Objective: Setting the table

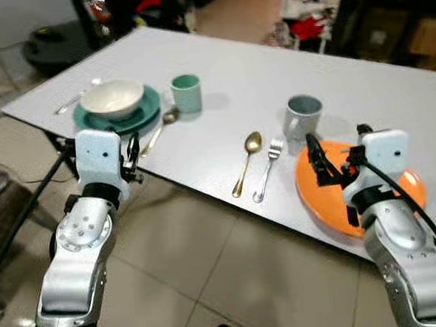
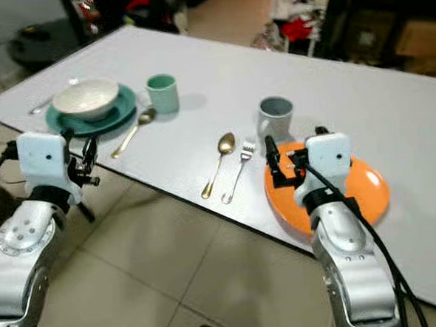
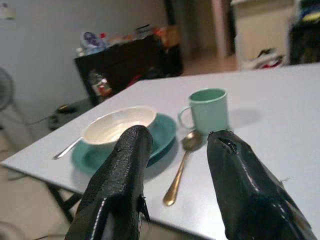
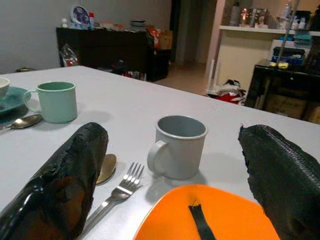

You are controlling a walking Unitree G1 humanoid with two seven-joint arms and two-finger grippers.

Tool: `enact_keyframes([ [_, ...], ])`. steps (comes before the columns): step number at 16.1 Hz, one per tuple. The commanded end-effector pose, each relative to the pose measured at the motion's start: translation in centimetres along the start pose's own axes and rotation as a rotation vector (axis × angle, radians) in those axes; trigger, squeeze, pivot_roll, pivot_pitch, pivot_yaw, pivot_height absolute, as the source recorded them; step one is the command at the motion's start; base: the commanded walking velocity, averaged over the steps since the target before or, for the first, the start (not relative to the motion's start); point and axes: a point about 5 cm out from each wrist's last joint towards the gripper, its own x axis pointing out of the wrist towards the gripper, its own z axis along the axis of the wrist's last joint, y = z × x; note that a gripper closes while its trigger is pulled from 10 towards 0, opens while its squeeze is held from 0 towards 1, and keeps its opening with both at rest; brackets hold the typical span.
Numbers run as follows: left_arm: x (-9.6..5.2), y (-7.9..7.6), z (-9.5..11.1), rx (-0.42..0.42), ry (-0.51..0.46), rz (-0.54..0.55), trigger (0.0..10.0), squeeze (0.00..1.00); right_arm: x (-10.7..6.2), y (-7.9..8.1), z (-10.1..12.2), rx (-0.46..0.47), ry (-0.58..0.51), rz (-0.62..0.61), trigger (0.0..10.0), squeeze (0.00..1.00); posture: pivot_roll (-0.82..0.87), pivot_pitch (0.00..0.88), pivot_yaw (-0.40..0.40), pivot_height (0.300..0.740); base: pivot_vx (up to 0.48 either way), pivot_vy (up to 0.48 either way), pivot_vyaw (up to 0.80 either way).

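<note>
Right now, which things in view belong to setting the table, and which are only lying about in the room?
For the job: orange plate, grey mug, fork, gold spoon, teal plate, white bowl, green mug, second spoon, all on the white table.

Lying about: red clothes on the floor, dark cabinet.

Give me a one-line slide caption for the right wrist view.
Open right gripper hovers over the orange plate, facing the grey mug, with fork beside it.
</note>
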Motion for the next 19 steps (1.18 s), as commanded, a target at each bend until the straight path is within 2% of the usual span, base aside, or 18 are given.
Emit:
enact_keyframes([
  [1, 0.0, -0.2, 0.4, 0.020, -0.003, -0.018, 10.0, 0.00, 0.0, -0.2, -0.1, -0.001, 0.009, -0.008, 10.0, 0.00, 0.10, 0.000, 0.049, 0.740, 0.000, 0.000, 0.80],
  [3, -0.1, 0.0, 0.2, -0.013, -0.001, -0.032, 10.0, 0.00, -0.2, 0.4, -0.1, -0.002, 0.007, 0.008, 10.0, 0.00, 0.08, 0.000, 0.055, 0.740, 0.000, 0.000, 0.80],
  [4, 0.1, -0.2, 0.3, -0.016, -0.036, -0.036, 10.0, 0.00, -0.2, 0.6, 0.0, -0.001, -0.007, 0.013, 10.0, 0.00, 0.09, 0.000, 0.052, 0.740, 0.000, 0.000, 0.80],
  [7, -0.1, -0.5, 0.4, -0.059, -0.053, -0.010, 10.0, 0.00, 0.0, 0.4, 0.2, -0.030, -0.044, 0.004, 10.0, 0.00, 0.11, 0.000, 0.032, 0.740, 0.000, 0.000, 0.80],
  [8, -0.4, -0.5, 0.7, -0.080, -0.076, -0.025, 10.0, 0.00, 0.1, 0.3, 0.1, -0.005, -0.032, 0.014, 10.0, 0.00, 0.11, 0.000, 0.028, 0.740, 0.000, 0.000, 0.80],
  [10, -0.5, -0.3, 0.4, -0.114, -0.082, -0.031, 10.0, 0.00, 0.0, 0.5, -0.3, -0.046, -0.020, 0.018, 10.0, 0.00, 0.09, 0.000, 0.042, 0.740, 0.000, 0.000, 0.80],
  [12, 0.0, -0.7, -0.2, -0.030, -0.071, -0.021, 10.0, 0.00, -0.4, 0.1, -0.1, -0.014, -0.025, -0.006, 10.0, 0.00, 0.08, 0.000, 0.045, 0.740, 0.000, 0.000, 0.80],
  [14, -0.2, -1.0, 0.3, -0.054, -0.068, -0.008, 10.0, 0.00, -0.2, -0.1, 0.0, -0.023, -0.034, 0.000, 10.0, 0.00, 0.10, 0.000, 0.029, 0.740, 0.000, 0.000, 0.80],
  [16, -0.6, -0.5, 0.2, 0.019, -0.023, 0.011, 10.0, 0.00, 0.0, -0.3, -0.2, -0.052, -0.045, -0.041, 10.0, 0.00, 0.11, 0.000, 0.027, 0.740, 0.000, 0.000, 0.80],
  [17, -0.7, -0.3, 0.1, 0.004, -0.036, -0.027, 10.0, 0.00, -0.1, 0.0, -0.6, -0.024, -0.005, -0.048, 10.0, 0.00, 0.09, 0.000, 0.039, 0.740, 0.000, 0.000, 0.80],
  [19, -0.5, -0.6, -0.4, -0.013, -0.015, -0.057, 10.0, 0.00, -0.8, 0.4, -1.1, 0.041, 0.050, 0.022, 10.0, 0.00, 0.08, 0.000, 0.053, 0.740, 0.000, 0.000, 0.80],
])
